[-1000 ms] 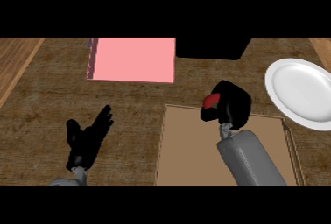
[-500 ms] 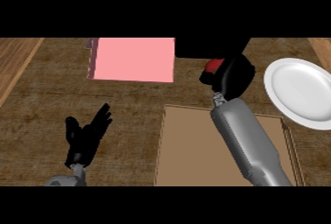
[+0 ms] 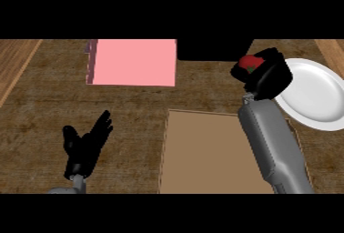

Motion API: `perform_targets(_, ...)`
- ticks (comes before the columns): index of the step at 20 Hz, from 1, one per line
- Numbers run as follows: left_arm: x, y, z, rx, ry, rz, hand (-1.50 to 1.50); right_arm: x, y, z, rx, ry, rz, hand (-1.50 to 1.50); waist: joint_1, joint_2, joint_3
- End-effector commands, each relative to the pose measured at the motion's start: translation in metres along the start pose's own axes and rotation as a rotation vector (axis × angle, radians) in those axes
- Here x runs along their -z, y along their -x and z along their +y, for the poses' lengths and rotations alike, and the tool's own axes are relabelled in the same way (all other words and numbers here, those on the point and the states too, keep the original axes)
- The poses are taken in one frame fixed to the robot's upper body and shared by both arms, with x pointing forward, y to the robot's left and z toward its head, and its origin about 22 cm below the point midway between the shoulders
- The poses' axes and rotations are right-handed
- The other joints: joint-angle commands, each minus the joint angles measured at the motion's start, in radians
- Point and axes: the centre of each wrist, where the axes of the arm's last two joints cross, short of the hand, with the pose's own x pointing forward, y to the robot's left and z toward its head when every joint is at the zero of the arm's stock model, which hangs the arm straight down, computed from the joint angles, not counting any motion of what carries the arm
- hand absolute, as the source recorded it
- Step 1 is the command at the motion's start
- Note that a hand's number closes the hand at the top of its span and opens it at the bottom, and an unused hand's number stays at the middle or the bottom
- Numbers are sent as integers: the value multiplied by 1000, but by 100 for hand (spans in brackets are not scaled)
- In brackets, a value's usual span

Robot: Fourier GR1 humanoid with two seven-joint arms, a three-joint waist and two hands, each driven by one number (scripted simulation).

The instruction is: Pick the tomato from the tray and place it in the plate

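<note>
The one tomato (image 3: 251, 63) sits at about one o'clock, mostly hidden inside the curled fingers of the right robot hand (image 3: 266, 75), only its red top and green stem showing; it seems to hang just left of the single white plate (image 3: 316, 93), whose right edge is cut off. One brown tray (image 3: 208, 152) lies at five o'clock, partly covered by the grey forearm. One pink mat (image 3: 133, 62) lies at eleven, and the left robot hand (image 3: 85, 144) rests spread over the bench (image 3: 47, 104) at eight; no writing shows.
</note>
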Motion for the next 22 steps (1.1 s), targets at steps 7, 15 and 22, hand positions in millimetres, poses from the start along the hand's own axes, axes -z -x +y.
perform_targets(7, 3, -5, -8, 2, -17, -4, 0, 66, 108, 7, -24, 260, 108, 150, -6, 2, 1)
perform_targets(15, 1, -6, 1, -3, 7, 2, 0, 136, 146, -19, -52, 307, 139, 150, 9, 5, 3)
perform_targets(22, 0, 4, -3, 13, 18, -6, 0, 157, 184, -37, -83, 195, 335, 150, 11, 9, 5)
